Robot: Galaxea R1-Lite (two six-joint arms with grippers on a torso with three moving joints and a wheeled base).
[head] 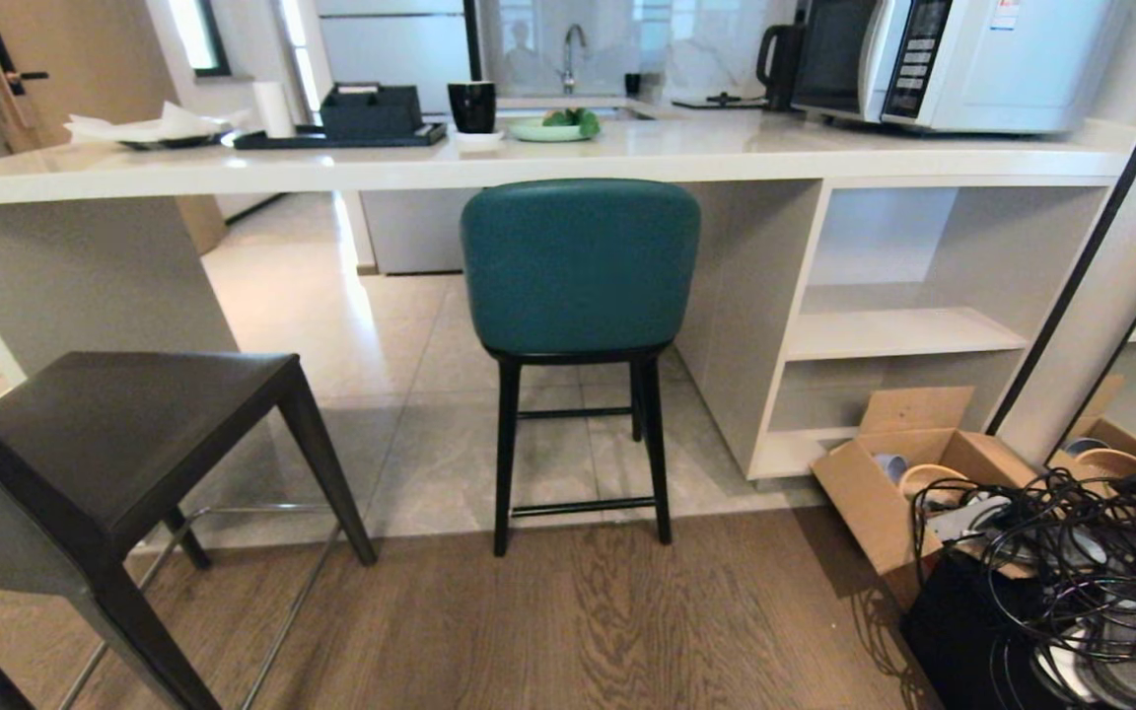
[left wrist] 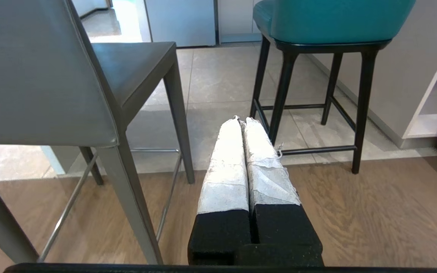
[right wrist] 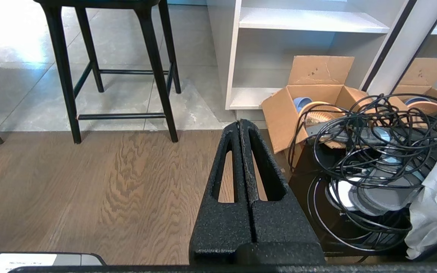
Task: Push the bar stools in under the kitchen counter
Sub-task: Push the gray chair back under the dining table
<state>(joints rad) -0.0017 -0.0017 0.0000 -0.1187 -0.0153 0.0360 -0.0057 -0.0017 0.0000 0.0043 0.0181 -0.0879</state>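
Observation:
The teal bar stool [head: 580, 264] stands with its curved back just under the edge of the white kitchen counter [head: 529, 163]; it also shows in the left wrist view [left wrist: 332, 21], and its black legs [right wrist: 157, 72] in the right wrist view. The grey bar stool [head: 114, 434] stands out from the counter at the near left, turned at an angle, and fills the left wrist view's side [left wrist: 51, 76]. My left gripper [left wrist: 241, 120], wrapped in white tape, is shut and empty above the floor between the stools. My right gripper [right wrist: 240, 122] is shut and empty near the shelves.
Open white shelves [head: 893, 330] close the counter's right end. An open cardboard box [head: 913, 473] and a tangle of black cables [head: 1081, 562] lie on the floor at the right. A microwave [head: 962, 59], a black cup [head: 472, 106] and a tray [head: 341, 138] sit on the counter.

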